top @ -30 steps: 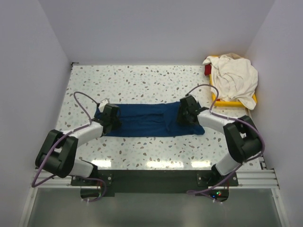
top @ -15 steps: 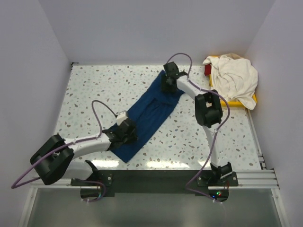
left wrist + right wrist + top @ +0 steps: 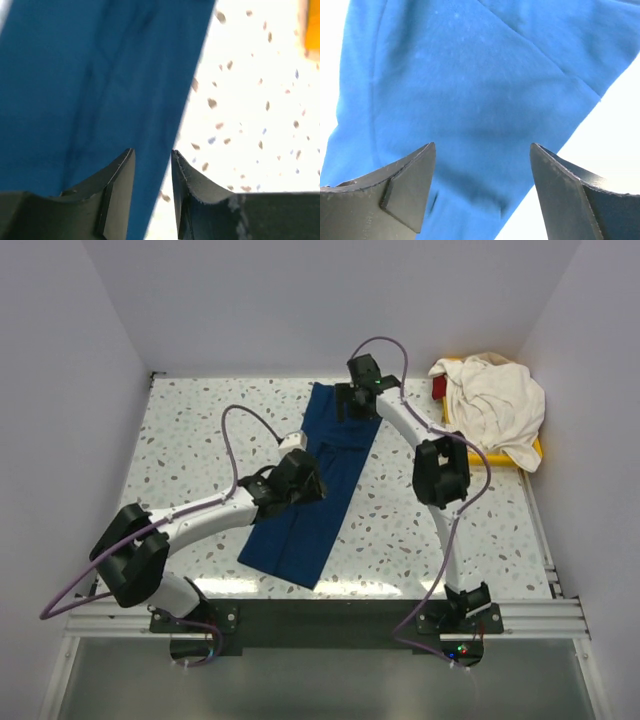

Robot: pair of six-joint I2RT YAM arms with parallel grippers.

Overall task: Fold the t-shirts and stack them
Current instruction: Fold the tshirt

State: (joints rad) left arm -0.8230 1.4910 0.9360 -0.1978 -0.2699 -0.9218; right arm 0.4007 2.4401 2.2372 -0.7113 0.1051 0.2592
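White right arm (image 3: 400, 425) stretches far over navy t-shirt (image 3: 297, 535).

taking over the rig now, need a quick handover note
Grippers: left gripper slightly parted, empty, over the middle of the navy t-shirt; right gripper wide open, empty, over its far end.
Things: navy t-shirt is a long folded strip lying diagonally on the table; cream t-shirt crumpled in the yellow tray, far right.
Done: navy partly folded.
Left: finish it, fold the cream one, stack both.
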